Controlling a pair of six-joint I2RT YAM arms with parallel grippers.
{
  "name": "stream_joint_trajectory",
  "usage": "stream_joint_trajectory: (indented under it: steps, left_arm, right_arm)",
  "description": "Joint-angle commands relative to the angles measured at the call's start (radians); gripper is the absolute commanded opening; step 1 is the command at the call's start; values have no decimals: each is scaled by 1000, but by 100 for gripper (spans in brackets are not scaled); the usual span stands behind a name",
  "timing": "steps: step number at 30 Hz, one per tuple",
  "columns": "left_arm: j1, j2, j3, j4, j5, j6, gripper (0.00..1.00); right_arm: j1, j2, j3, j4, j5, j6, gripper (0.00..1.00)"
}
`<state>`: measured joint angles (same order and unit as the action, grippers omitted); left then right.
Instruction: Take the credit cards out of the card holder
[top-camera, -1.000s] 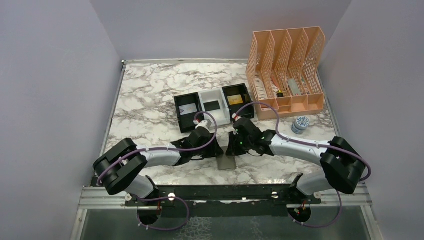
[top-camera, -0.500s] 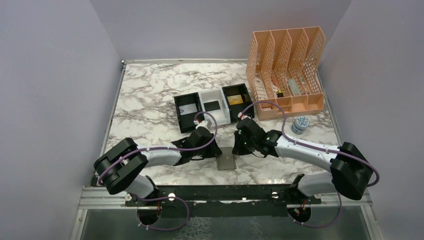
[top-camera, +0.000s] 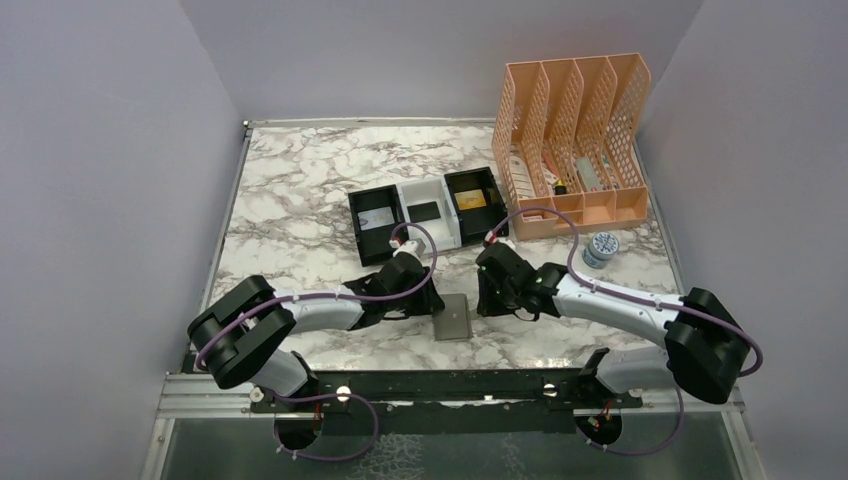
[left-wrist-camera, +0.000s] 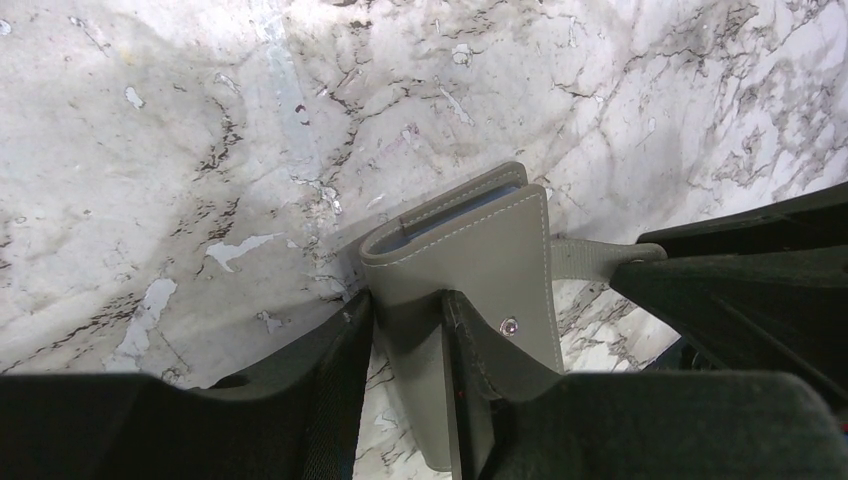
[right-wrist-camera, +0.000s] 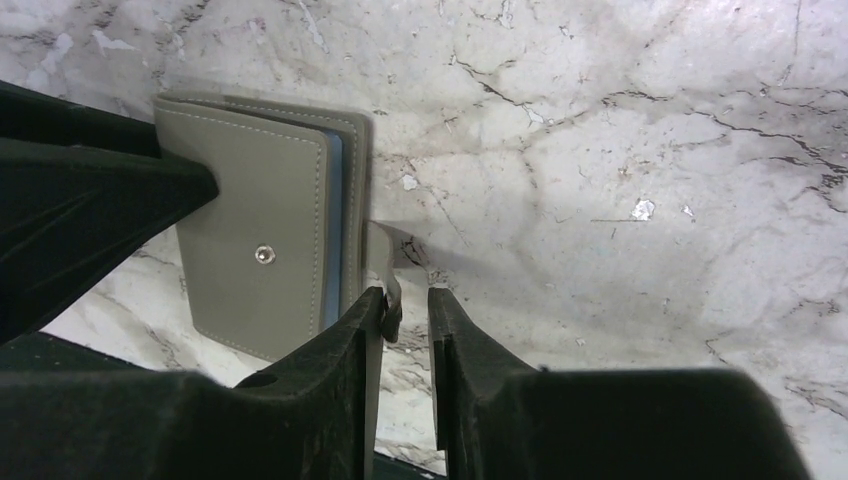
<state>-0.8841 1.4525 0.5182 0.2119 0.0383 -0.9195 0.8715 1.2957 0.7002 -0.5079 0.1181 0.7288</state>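
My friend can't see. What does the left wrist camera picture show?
A small grey-taupe card holder lies closed on the white marble table, its near edge pinched between the left gripper's two black fingers. Its strap sticks out right, toward the other black gripper.

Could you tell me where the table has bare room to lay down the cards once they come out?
Bare marble lies behind and left of the black-and-white tray. It is crowded around the card holder, flanked by the left gripper and right gripper, with the tray behind.
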Motion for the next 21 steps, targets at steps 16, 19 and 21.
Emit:
stream_joint_trajectory:
  steps: [16,19,21]
  left_arm:
    - [-6,-143,-4,-130,-94,24,69]
    - [-6,-221,-7,-190,-167,17,84]
    - [-6,-279,-8,-238,-227,7,93]
  right_arm:
    - [6,-85,3,130,-78,-4,1]
    - [6,-110,33,139,-114,-31,1]
    - [6,-121,50,152,-149,-46,1]
